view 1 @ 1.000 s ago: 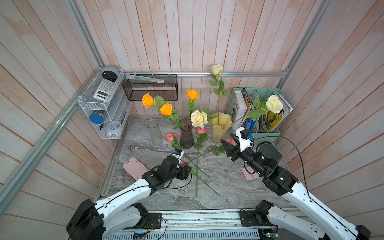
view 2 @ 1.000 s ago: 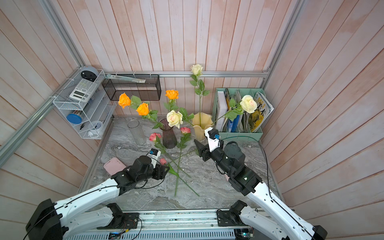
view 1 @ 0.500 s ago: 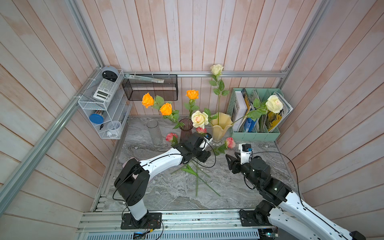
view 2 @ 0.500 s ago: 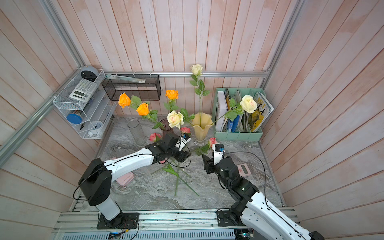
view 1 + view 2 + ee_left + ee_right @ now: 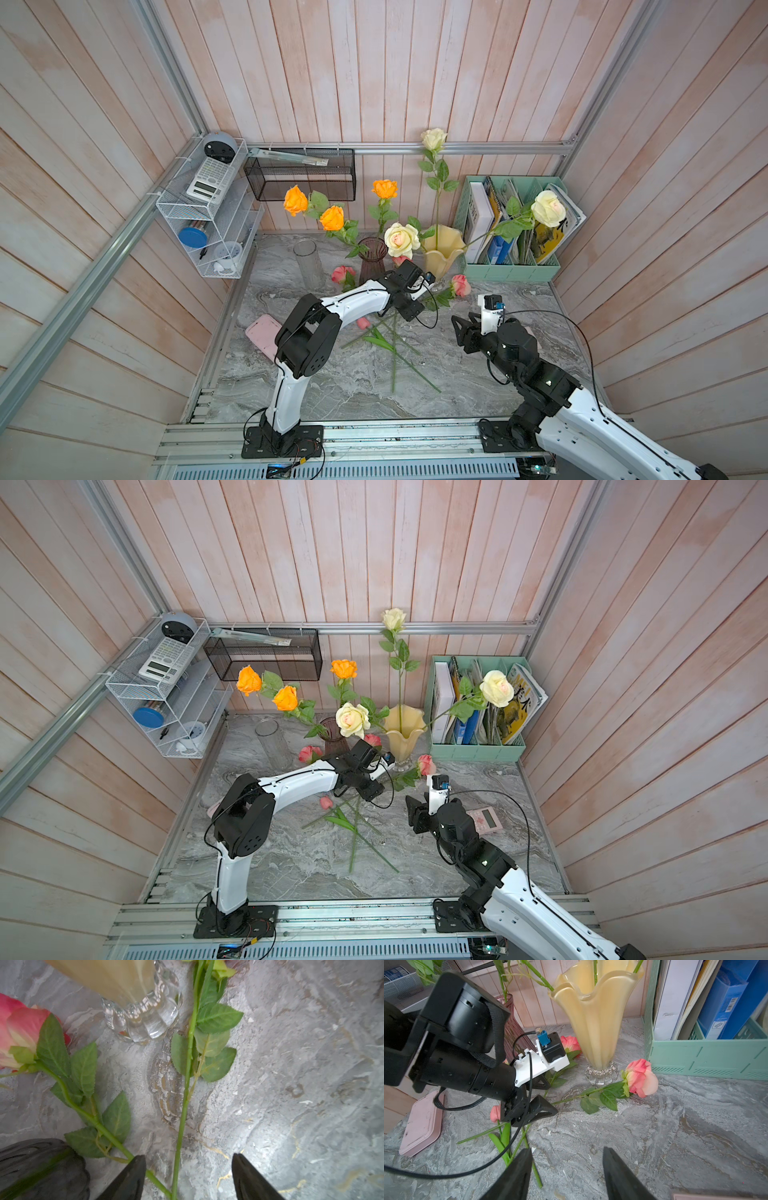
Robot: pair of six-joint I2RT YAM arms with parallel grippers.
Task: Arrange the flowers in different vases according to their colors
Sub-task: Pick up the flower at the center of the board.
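Left tool point(image 5: 188, 1155), jaws apart, pink rose stem point(image 5: 188, 1076) seemingly between

Glossy glass yellow vase point(image 5: 593, 1014), marbled tabletop point(image 5: 675, 1126)

No wording can be read with certainty. A white barcode label on the blue folder point(image 5: 720, 991), in the far right file holder point(image 5: 695, 1057), is too small. Black characters on the magazine cover point(image 5: 519, 704) are unclear.
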